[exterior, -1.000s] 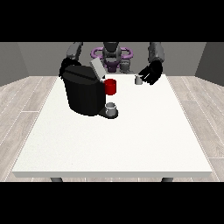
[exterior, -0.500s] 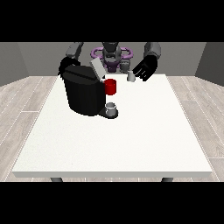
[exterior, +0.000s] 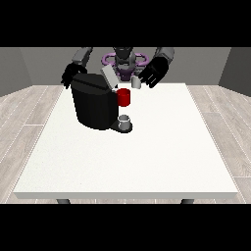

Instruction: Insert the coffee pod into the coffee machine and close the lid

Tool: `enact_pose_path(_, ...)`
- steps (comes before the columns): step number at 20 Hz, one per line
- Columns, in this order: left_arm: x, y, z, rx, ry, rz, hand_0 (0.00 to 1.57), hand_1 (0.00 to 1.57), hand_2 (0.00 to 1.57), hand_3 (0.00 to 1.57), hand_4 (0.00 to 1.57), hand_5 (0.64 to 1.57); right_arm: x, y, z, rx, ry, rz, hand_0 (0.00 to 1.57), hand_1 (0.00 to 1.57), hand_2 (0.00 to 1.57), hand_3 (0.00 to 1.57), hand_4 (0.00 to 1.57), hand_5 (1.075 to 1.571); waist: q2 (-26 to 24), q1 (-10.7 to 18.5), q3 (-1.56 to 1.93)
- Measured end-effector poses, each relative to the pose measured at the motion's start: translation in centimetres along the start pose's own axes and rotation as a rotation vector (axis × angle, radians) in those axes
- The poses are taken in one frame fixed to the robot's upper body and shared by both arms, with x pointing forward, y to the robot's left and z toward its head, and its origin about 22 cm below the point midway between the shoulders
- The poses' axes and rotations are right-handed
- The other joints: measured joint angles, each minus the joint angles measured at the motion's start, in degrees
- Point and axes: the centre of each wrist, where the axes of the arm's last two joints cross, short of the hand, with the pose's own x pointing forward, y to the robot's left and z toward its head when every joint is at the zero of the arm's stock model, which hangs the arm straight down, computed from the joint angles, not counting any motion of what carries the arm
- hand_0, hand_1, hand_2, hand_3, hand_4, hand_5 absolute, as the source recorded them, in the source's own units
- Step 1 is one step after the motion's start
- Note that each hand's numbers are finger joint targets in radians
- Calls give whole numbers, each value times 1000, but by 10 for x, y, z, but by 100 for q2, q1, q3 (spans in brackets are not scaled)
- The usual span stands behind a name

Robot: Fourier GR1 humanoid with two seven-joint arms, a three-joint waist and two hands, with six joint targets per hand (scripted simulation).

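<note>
The black coffee machine stands at the table's far left of centre, its grey lid tilted up and open. A red part sticks out of its front above a small grey cup on the drip base. The small pale coffee pod hangs above the table just right of the lid, with the hand at the view's right curled on it. The hand at the view's left hovers relaxed behind the machine's back left corner, holding nothing.
The large white table stretches towards the camera in front of the machine. A purple ring-shaped part sits on the robot's torso behind the pod.
The hand at the view's right has moved leftwards towards the open lid, carrying the pod up off the table. The other hand has shifted slightly left, and the machine has stayed put.
</note>
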Motion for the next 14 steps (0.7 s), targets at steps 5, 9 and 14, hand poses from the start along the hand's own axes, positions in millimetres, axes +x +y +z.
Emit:
enact_pose_path(5, 16, 4, -8, 15, -16, -15, 1281, 1281, 1306, 1226, 501, 1571, 6, 1, -2, -7, -21, 9, 0, 0, 0, 0, 459, 1571, 89, -78, 0)
enact_pose_path(9, 32, 7, -14, 21, -30, -27, 1306, 1306, 1328, 1245, 487, 1571, 7, 1, -6, -21, -40, 15, 0, 0, 0, 0, 519, 1571, 190, -70, 1)
enact_pose_path(14, 35, 12, -17, 24, -30, -35, 1305, 1305, 1326, 1229, 500, 1571, 11, 3, -7, -22, -44, 7, 0, 0, 0, 0, 537, 1571, 322, -158, 1)
